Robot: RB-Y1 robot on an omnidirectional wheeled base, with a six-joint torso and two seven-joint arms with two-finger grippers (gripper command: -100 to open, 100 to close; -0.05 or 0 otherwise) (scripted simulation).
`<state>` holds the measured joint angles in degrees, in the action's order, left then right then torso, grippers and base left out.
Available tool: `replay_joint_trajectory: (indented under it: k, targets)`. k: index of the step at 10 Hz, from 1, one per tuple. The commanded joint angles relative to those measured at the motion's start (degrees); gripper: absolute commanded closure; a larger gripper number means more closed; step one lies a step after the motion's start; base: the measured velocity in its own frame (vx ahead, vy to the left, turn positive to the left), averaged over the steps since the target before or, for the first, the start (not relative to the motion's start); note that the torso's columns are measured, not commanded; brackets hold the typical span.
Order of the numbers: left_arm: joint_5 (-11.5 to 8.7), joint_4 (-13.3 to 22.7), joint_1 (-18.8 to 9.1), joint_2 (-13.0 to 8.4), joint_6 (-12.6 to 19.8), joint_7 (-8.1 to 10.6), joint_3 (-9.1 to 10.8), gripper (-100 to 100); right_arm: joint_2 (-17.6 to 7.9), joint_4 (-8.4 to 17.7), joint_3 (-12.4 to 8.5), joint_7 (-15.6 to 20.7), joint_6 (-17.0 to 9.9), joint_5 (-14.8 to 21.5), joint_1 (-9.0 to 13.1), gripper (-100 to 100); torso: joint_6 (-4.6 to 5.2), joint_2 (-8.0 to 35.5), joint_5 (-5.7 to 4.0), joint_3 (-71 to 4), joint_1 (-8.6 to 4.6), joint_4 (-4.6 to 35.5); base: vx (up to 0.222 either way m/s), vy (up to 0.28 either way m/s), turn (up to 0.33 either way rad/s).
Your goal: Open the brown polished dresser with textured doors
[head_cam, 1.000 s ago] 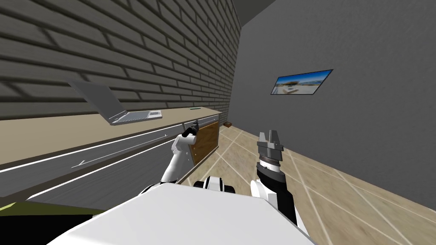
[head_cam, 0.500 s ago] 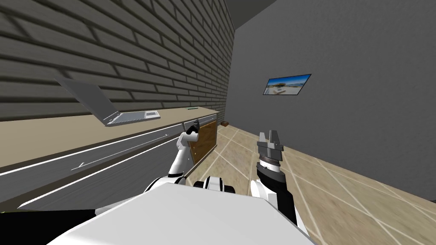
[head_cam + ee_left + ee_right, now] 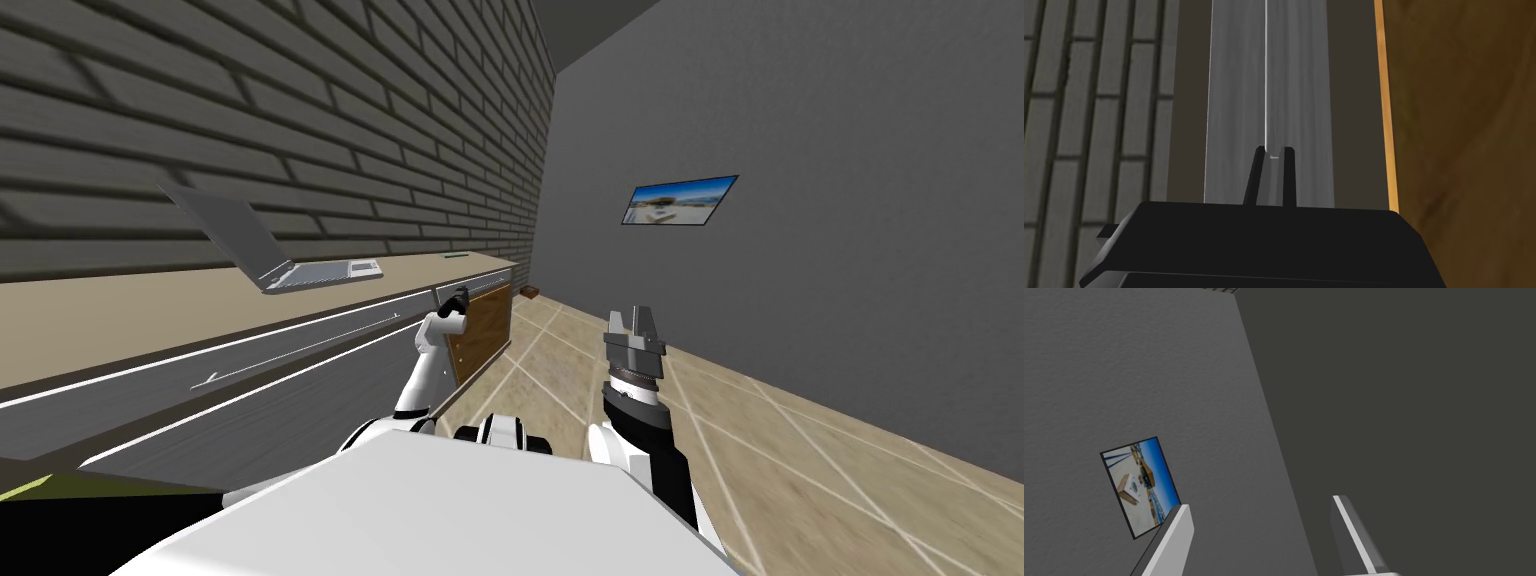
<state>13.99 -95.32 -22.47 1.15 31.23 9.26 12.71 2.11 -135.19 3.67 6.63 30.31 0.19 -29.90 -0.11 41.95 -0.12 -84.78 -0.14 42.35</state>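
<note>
Reaching to the dresser [image 3: 300, 340] along the brick wall [image 3: 300, 120], the left gripper [image 3: 1274, 150] has its fingers pinched together on the end of a thin white handle [image 3: 1266, 75] on a grey front, just beside a brown door [image 3: 1464, 125] standing ajar. A laptop [image 3: 290, 262] sits on top. The right gripper [image 3: 632, 322] hangs over the floor [image 3: 780, 450], fingers apart.

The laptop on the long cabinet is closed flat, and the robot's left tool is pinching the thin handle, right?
Not quite. The laptop is open, with its screen tilted back toward the brick wall, as the head view shows. The rest is right: the left tool is pinching the thin handle.
</note>
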Motion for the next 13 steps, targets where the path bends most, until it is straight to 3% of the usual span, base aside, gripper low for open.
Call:
replay_joint_trajectory:
  k: [1, 2, 3, 4, 5, 6, 7, 8, 9, 10, 11, 12, 13]
  targets:
    - [-3.41, -4.04, 3.13, -1.69, 1.16, -0.98, -2.03, 100, 0.00, 0.00, 0.00, 0.00, 0.00, 0.00, 0.01, 0, 0.19, 0.03, 0.03, 0.00, 0.15, 0.01, 0.081, -0.068, 0.153]
    - [-3.41, -4.87, 3.13, -1.69, 1.16, -0.98, -2.03, 100, 0.00, 0.00, 0.00, 0.00, 0.00, 0.00, 0.00, 0, 0.12, 0.10, 0.10, 0.06, 0.22, -0.04, 0.070, -0.045, 0.095]
    - [-5.51, -7.05, 5.30, -2.65, 1.83, -1.54, -3.40, 100, -0.01, 0.00, 0.00, 0.00, 0.00, 0.00, 0.01, 0, 0.22, 0.12, 0.09, 0.07, 0.30, 0.04, 0.076, -0.032, 0.120]
    - [-5.51, -7.51, 5.30, -2.65, 1.83, -1.54, -3.40, 100, -0.01, 0.00, -0.01, 0.00, 0.00, 0.00, 0.01, 0, 0.10, 0.16, 0.10, 0.10, 0.29, 0.02, 0.054, -0.039, 0.086]
    - [-7.62, -9.64, 7.47, -3.62, 2.50, -2.10, -4.77, 100, -0.01, 0.00, 0.00, 0.00, 0.00, 0.00, 0.01, 0, 0.13, 0.15, 0.08, 0.08, 0.29, 0.06, 0.076, -0.045, 0.161]
    - [-7.62, -10.16, 7.47, -3.62, 2.50, -2.10, -4.77, 100, -0.01, 0.00, -0.01, 0.00, 0.00, 0.00, 0.00, 0, -0.05, 0.23, 0.08, 0.14, 0.27, 0.06, 0.058, -0.042, 0.086]
    - [-9.72, -12.38, 9.64, -4.58, 3.18, -2.65, -6.14, 100, -0.01, 0.00, 0.00, 0.00, 0.00, 0.00, 0.01, 0, 0.06, 0.26, 0.10, 0.15, 0.32, 0.05, 0.078, -0.049, 0.147]
    - [-9.72, -12.81, 9.64, -4.58, 3.18, -2.65, -6.14, 100, -0.01, 0.00, -0.01, 0.00, 0.00, 0.00, 0.00, 0, -0.08, 0.30, 0.11, 0.19, 0.31, 0.04, 0.071, -0.046, 0.099]
    - [-11.83, -15.17, 11.80, -5.55, 3.85, -3.21, -7.50, 100, -0.01, 0.00, 0.00, 0.00, 0.00, 0.00, 0.01, 0, 0.04, 0.33, 0.11, 0.20, 0.32, 0.05, 0.065, -0.060, 0.142]
    - [-11.83, -15.46, 11.80, -5.55, 3.85, -3.21, -7.50, 100, -0.01, 0.00, 0.00, 0.00, 0.00, 0.00, 0.01, 0, -0.02, 0.38, 0.12, 0.23, 0.24, 0.01, 0.057, -0.049, 0.096]
    - [-13.94, -17.68, 13.97, -6.52, 4.53, -3.77, -8.87, 100, -0.01, 0.00, -0.01, 0.00, 0.00, 0.00, 0.01, 0, 0.08, 0.43, 0.12, 0.27, 0.23, 0.01, 0.063, -0.042, 0.151]
    - [-13.94, -18.10, 13.97, -6.52, 4.53, -3.77, -8.87, 100, -0.01, 0.00, 0.00, 0.00, 0.00, 0.00, 0.01, 0, -0.05, 0.48, 0.14, 0.31, 0.24, -0.03, 0.052, -0.047, 0.086]
    - [-16.04, -20.35, 16.14, -7.48, 5.20, -4.33, -10.24, 100, -0.01, 0.00, 0.00, 0.00, 0.00, 0.00, 0.01, 0, 0.05, 0.49, 0.14, 0.31, 0.23, -0.01, 0.071, -0.059, 0.133]
